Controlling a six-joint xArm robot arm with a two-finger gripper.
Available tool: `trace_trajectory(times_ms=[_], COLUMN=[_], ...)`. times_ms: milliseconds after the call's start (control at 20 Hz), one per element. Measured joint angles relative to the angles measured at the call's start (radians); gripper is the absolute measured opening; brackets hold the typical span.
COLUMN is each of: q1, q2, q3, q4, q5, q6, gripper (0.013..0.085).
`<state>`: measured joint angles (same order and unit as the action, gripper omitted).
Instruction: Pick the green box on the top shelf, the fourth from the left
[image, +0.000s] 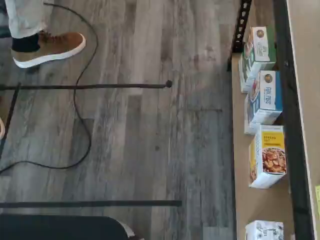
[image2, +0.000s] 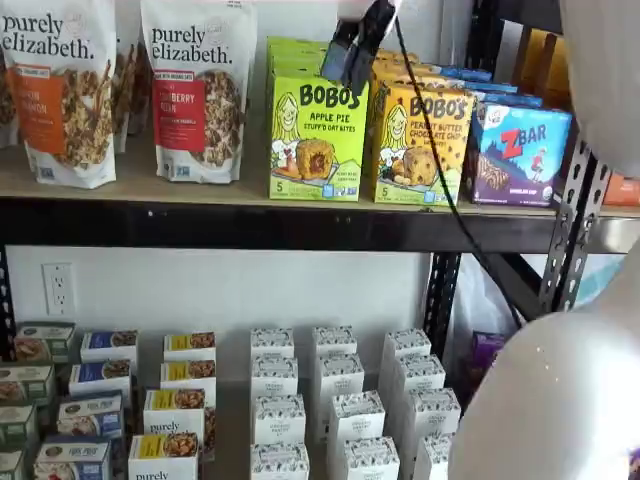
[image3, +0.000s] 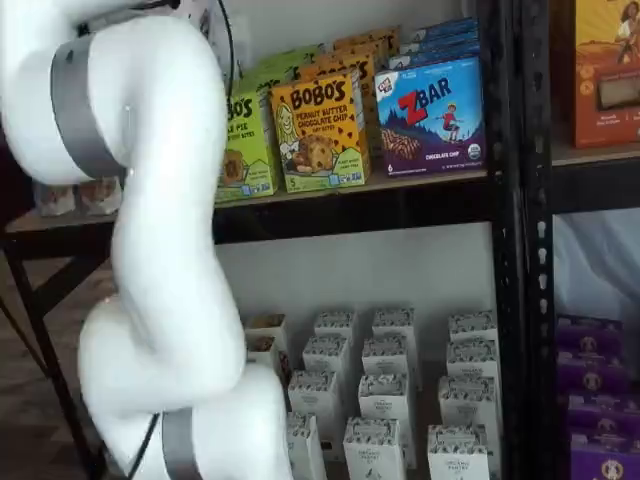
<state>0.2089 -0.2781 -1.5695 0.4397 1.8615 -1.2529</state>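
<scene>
The pincer (image2: 358, 45), fingers spread, hangs just above the green box (image2: 317, 140) on the top shelf (image2: 250, 222), left of an orange box (image2: 420, 145).

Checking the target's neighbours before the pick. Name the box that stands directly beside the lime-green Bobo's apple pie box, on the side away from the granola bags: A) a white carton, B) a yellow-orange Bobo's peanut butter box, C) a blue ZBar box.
B: the yellow-orange Bobo's peanut butter box stands right beside the green box.
</scene>
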Motion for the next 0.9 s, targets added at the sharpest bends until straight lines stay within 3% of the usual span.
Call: trace_trajectory(times_ms=[250, 900], q1=[0.015, 0.021], q2=[-0.056, -0.154], q3=[0.081, 0.228], q4=[-0.038, 0.017], q5=[-0.077, -0.325], q6=[-0.004, -0.012], gripper=[0.085, 0.085])
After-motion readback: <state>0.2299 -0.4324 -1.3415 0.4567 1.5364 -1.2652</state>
